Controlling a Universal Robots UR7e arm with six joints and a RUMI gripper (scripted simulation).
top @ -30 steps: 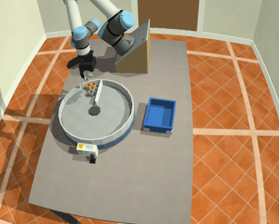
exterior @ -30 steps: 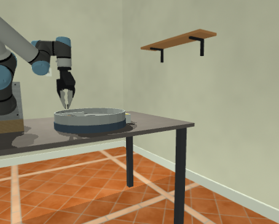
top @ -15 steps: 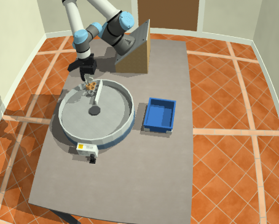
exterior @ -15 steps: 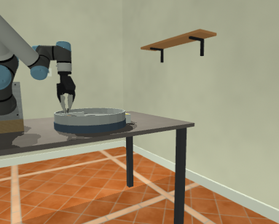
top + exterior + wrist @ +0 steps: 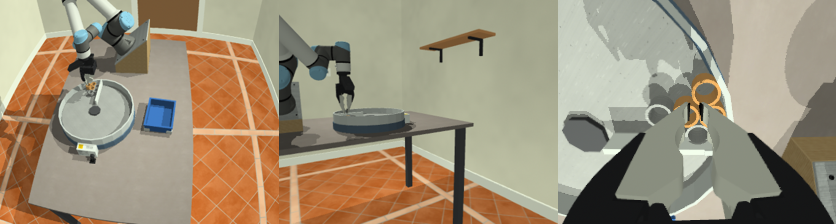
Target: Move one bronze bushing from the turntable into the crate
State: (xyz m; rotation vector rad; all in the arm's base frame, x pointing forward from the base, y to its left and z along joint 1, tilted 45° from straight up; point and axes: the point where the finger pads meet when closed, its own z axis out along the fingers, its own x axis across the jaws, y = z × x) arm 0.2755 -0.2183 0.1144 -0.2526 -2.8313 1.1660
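Observation:
The turntable [image 5: 113,121] [image 5: 368,119] [image 5: 633,30] holds bronze and grey bushings near its rim, beside a white divider. In the wrist view, one bronze bushing [image 5: 703,78] stands ahead of the fingertips, another bronze bushing [image 5: 680,104] is at the left fingertip, and a third bronze bushing [image 5: 719,108] is at the right. A grey bushing [image 5: 658,105] stands left; another grey bushing [image 5: 698,126] shows between the fingers, lower down. My gripper [image 5: 88,84] [image 5: 346,111] [image 5: 694,104] is nearly shut, with a narrow empty gap, over the bushing group. The blue crate [image 5: 163,100] is empty.
The white divider [image 5: 99,92] [image 5: 620,151] runs inward from the turntable's rim. A dark hub [image 5: 94,110] [image 5: 585,134] sits at the centre. A small white box [image 5: 86,149] stands at the turntable's front. The arm's wedge-shaped base [image 5: 133,63] stands behind.

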